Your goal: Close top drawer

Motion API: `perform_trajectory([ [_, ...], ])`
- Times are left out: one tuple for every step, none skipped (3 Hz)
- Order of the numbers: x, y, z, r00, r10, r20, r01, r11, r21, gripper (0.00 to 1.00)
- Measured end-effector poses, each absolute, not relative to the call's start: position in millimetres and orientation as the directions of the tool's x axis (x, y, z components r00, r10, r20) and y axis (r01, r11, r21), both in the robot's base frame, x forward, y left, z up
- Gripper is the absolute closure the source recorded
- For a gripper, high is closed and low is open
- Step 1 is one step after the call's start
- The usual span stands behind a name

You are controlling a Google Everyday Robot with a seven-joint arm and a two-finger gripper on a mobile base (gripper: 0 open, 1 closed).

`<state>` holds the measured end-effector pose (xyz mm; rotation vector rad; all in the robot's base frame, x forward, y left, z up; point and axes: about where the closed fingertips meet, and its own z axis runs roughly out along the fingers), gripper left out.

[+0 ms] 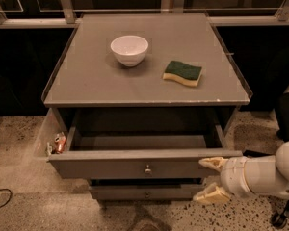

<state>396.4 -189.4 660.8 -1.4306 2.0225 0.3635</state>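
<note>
The top drawer (106,165) stands partly open; the gripper (211,179), fingers spread, sits at that drawer's right front corner; pushing so far off-centre could skew the drawer and jam it.

Bowl (129,49) lies left of sponge (182,73) on the cabinet (96,76); gripper (211,179) sits before the top drawer (111,165), rightward, perhaps touching.
</note>
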Motion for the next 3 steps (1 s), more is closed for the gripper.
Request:
perform_trajectory([
  [436, -185, 661, -0.167, -0.744, -0.647, -0.914, 0.363, -0.181, 0.56],
  [484, -193, 663, -0.144, -0.762, -0.632, -0.898, 0.369, -0.241, 0.79],
  [495, -196, 666, -0.140, -0.769, -0.623, -0.892, 0.371, -0.258, 0.76],
])
